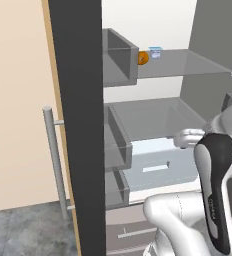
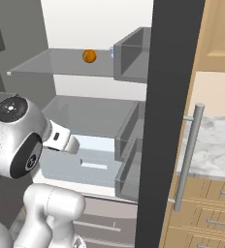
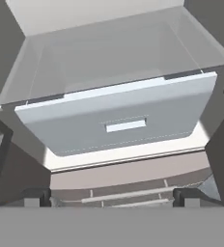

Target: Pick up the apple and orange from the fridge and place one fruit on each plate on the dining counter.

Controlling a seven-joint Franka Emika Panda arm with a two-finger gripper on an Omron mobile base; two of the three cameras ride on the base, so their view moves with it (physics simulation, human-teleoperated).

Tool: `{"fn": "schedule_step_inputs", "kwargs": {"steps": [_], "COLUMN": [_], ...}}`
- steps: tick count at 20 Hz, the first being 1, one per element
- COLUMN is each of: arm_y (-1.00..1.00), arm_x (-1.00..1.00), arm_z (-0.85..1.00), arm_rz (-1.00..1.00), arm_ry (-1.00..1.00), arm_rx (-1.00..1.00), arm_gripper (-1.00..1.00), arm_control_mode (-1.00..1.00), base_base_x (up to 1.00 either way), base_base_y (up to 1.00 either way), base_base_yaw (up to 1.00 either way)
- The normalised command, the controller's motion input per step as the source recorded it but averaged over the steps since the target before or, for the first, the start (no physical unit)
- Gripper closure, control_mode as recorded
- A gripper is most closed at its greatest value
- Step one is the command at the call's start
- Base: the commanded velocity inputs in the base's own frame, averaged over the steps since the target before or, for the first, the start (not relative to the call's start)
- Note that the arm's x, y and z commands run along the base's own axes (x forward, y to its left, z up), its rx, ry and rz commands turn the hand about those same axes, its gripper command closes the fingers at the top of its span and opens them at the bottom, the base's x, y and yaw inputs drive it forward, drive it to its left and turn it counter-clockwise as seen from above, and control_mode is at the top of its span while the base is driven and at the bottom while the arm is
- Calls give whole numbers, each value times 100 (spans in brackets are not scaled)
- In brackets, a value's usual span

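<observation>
Reaching into fridge [image 1: 78, 125], arm bent low; tool [image 3: 112, 197] wide open, empty, facing white drawer [image 3: 121, 120].

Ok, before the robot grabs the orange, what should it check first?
1. Fridge door open: ok.
2. Orange in sight on the top shelf: ok.
3. Gripper open and empty: ok.
4. Gripper near the orange: not ok, it points at the white drawer lower down.
5. Blue cup beside the orange, clear of the reach: cannot tell.
6. Apple found: cannot tell.
</observation>
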Motion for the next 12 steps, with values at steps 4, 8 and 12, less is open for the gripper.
{"fn": "schedule_step_inputs", "kwargs": {"steps": [4, 8, 12], "arm_y": [-2, 0, 0], "arm_x": [-1, 17, 79], "arm_z": [79, 94, 99], "arm_rz": [6, 0, -8], "arm_ry": [-44, -26, -1], "arm_rx": [-3, -16, -13], "arm_gripper": [-100, -100, -100], "arm_control_mode": [-100, -100, -100], "base_base_x": [0, 0, 0], "base_base_y": [0, 0, 0], "base_base_yaw": [0, 0, 0]}}
